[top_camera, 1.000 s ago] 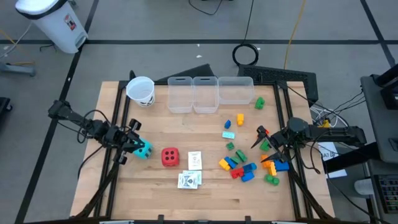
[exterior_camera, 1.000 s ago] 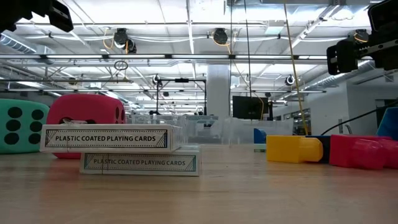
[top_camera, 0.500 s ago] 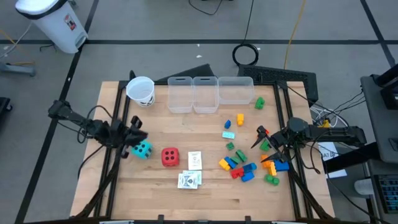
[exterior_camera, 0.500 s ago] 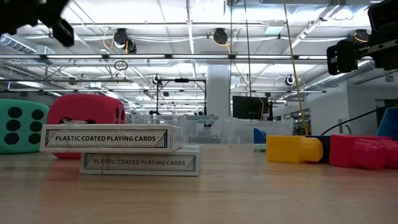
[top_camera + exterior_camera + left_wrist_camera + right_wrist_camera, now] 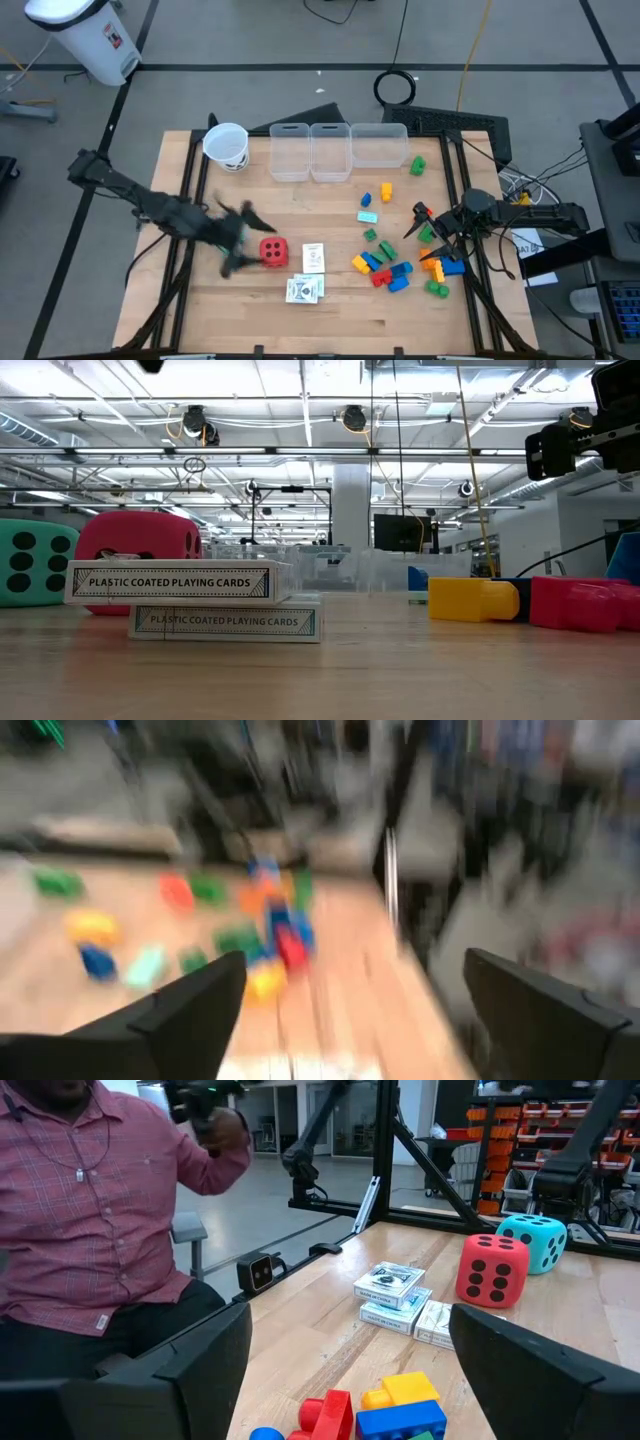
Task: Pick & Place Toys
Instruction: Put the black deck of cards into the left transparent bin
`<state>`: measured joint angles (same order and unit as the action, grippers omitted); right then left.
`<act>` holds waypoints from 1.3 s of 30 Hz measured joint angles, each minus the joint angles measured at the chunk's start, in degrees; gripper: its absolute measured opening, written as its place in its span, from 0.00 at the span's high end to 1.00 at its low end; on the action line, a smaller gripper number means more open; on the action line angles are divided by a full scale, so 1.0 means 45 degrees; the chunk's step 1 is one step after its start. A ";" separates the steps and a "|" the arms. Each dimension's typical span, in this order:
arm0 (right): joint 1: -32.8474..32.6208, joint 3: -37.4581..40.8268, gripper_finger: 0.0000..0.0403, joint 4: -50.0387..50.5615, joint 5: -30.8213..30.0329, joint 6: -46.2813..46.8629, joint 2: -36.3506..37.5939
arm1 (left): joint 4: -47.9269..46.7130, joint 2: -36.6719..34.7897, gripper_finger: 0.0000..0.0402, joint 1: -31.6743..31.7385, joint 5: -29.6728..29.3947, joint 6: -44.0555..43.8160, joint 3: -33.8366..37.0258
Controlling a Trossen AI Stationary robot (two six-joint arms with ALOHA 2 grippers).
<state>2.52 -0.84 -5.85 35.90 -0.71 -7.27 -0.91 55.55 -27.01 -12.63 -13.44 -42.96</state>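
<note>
The teal die (image 5: 533, 1240) rests on the table beside the red die (image 5: 273, 252); in the high view my blurred left arm covers it. My left gripper (image 5: 240, 240) hovers above it, open, with nothing between its fingers (image 5: 190, 1010). Three white card packs (image 5: 313, 257) (image 5: 305, 290) lie near the table's middle. Several coloured bricks (image 5: 390, 270) are scattered at the right. Above them my right gripper (image 5: 417, 222) waits, open and holding nothing.
Three clear bins (image 5: 310, 150) stand in a row at the far edge, with a white paper cup (image 5: 227, 145) to their left. A person in a checked shirt (image 5: 80, 1210) sits at the table's near side. Bare wood lies along the near edge.
My left gripper has opened wide. It has swung toward the table's right, tipping up toward level. The teal die has stayed where it was on the table.
</note>
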 joint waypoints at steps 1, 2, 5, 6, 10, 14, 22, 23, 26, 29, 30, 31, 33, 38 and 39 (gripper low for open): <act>-0.0001 -0.0001 0.22 0.0000 -0.0005 0.0001 0.0000 | -0.1241 0.0881 0.02 -0.0075 0.0361 0.0114 -0.0970; -0.0002 -0.0005 0.22 0.0000 0.0000 0.0000 0.0000 | -0.2297 0.1743 0.03 -0.0157 0.0731 0.0197 -0.1914; -0.0003 -0.0002 0.22 0.0000 -0.0004 0.0002 -0.0004 | -0.4492 0.4038 0.10 -0.0489 0.1465 0.0925 -0.4240; 0.0000 -0.0005 0.22 0.0000 -0.0005 0.0001 -0.0003 | -0.5155 0.4763 0.13 -0.0601 0.1555 0.1228 -0.4846; -0.0003 -0.0003 0.22 0.0000 -0.0004 0.0001 -0.0005 | -0.6638 0.7262 0.20 -0.0858 0.1601 0.2181 -0.6417; -0.0003 -0.0002 0.22 -0.0005 -0.0005 0.0000 -0.0005 | -0.6818 0.8908 0.24 -0.0875 0.1571 0.2254 -0.6858; -0.0001 -0.0003 0.22 -0.0015 -0.0005 0.0002 -0.0010 | -0.6731 1.0762 0.23 -0.0340 0.1135 0.1395 -0.6863; 0.0000 -0.0005 0.22 -0.0016 -0.0005 0.0005 -0.0010 | -0.6764 1.0900 0.23 -0.0262 0.1135 0.1272 -0.6863; -0.0001 -0.0001 0.22 -0.0019 -0.0005 0.0000 -0.0010 | -0.6788 1.1183 0.23 -0.0028 0.1149 0.0884 -0.6863; 0.0000 -0.0005 0.22 -0.0019 -0.0005 0.0001 -0.0010 | -0.6734 1.1322 0.22 0.0229 0.1145 -0.0294 -0.6858; -0.0001 -0.0005 0.22 -0.0019 -0.0005 0.0000 -0.0010 | -0.6773 1.1335 0.22 0.0335 0.1230 -0.0680 -0.6858; 0.0000 0.0000 0.22 -0.0024 -0.0005 0.0001 -0.0010 | -0.6807 1.1335 0.21 0.0482 0.1504 -0.0932 -0.6858; 0.0000 0.0000 0.22 -0.0024 -0.0005 0.0004 -0.0010 | -0.6755 1.1330 0.18 0.0745 0.2428 -0.1032 -0.6858; 0.0000 -0.0002 0.22 -0.0024 -0.0005 0.0003 -0.0010 | -0.6488 1.1330 0.10 0.0883 0.3737 -0.0760 -0.6858; 0.0000 -0.0003 0.22 -0.0024 -0.0005 0.0005 -0.0010 | -0.6498 1.1330 0.08 0.0861 0.3851 -0.0765 -0.6858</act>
<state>2.52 -0.86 -5.96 35.88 -0.69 -7.31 -30.15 106.54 -23.13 4.70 -16.88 -73.82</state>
